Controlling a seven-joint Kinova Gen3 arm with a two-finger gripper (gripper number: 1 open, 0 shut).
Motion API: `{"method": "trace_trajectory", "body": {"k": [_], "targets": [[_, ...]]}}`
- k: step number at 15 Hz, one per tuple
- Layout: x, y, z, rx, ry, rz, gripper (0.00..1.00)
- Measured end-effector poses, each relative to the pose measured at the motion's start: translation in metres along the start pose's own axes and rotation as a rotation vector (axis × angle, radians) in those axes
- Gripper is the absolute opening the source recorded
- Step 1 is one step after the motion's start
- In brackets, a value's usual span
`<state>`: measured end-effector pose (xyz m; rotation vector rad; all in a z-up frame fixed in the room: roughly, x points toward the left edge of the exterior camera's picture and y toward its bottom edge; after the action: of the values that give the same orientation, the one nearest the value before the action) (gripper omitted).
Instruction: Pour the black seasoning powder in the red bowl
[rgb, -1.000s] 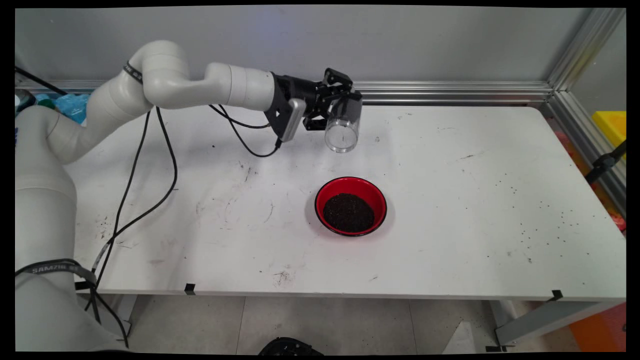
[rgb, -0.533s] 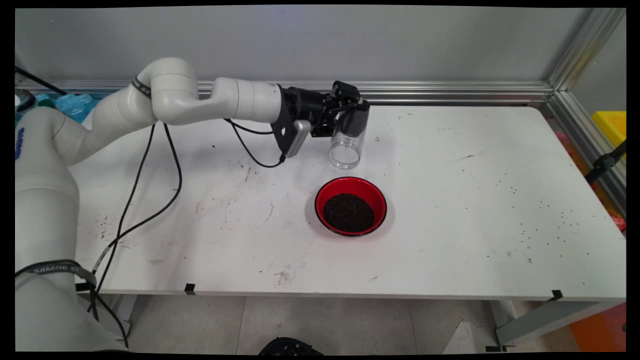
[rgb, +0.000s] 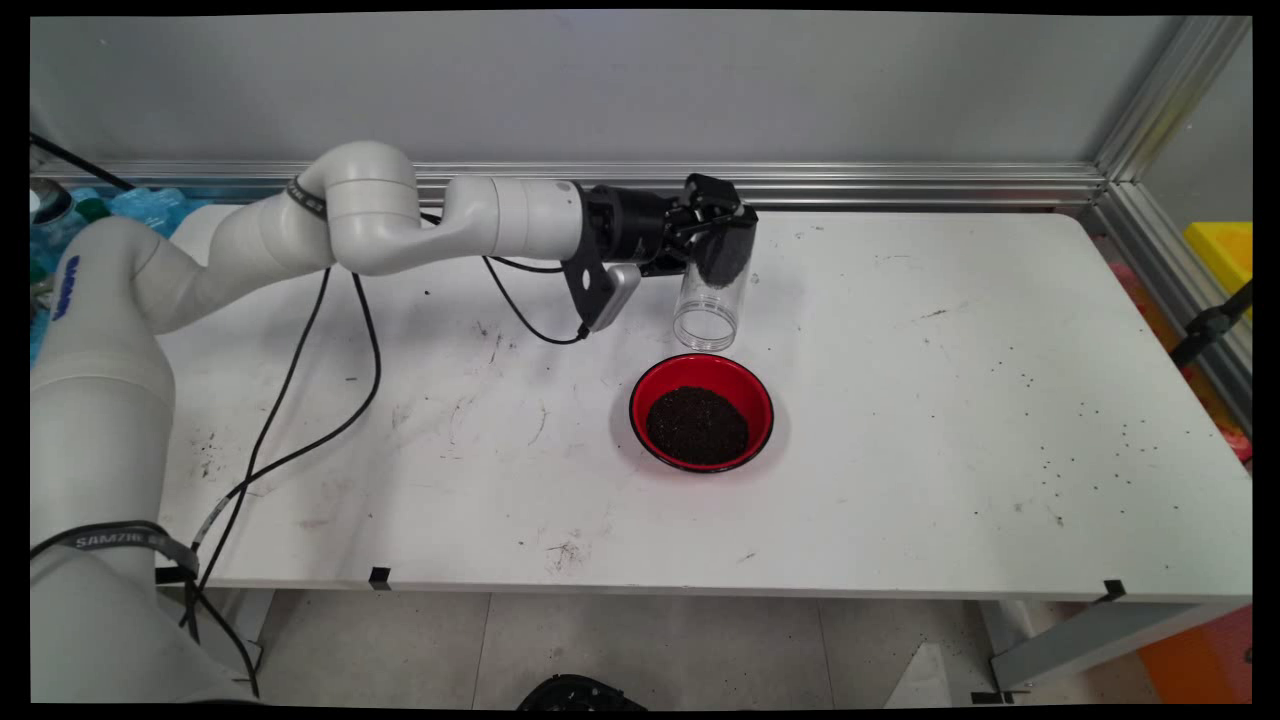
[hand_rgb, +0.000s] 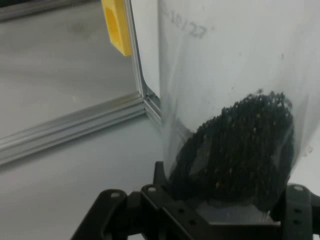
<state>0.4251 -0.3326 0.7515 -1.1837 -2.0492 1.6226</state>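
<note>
Above the far middle of the white table (rgb: 900, 420), the black gripper (rgb: 722, 240) holds a clear plastic jar (rgb: 712, 295) with its fingers clamped on the jar's closed end. The jar is tilted, and its open mouth points down and toward the near side. It hangs in the air just behind a red bowl (rgb: 702, 411), not touching it. In the hand view, the jar (hand_rgb: 230, 100) fills the right part of the picture, and dark granules (hand_rgb: 240, 150) lie inside it against the end near the gripper (hand_rgb: 210, 210). The red bowl stands on the table near the middle and has a heap of the same dark granules (rgb: 697, 425) in it. Small dark grains (rgb: 1080, 440) are scattered on the right part of the table. Black cables (rgb: 300, 400) hang from the arm over the left part. A yellow block (hand_rgb: 117, 25) shows beyond the aluminium frame (hand_rgb: 75, 125) in the hand view.
</note>
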Motion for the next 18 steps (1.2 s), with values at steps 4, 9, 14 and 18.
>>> {"method": "trace_trajectory", "body": {"k": [4,9,14,18], "targets": [[0.005,0.002,0.006,0.011,-0.021,0.049,0.00],[0.014,0.006,0.009,0.012,-0.032,0.117,0.00],[0.022,0.011,0.007,0.012,-0.036,0.186,0.00],[0.028,0.012,0.005,0.017,-0.041,0.243,0.00]]}}
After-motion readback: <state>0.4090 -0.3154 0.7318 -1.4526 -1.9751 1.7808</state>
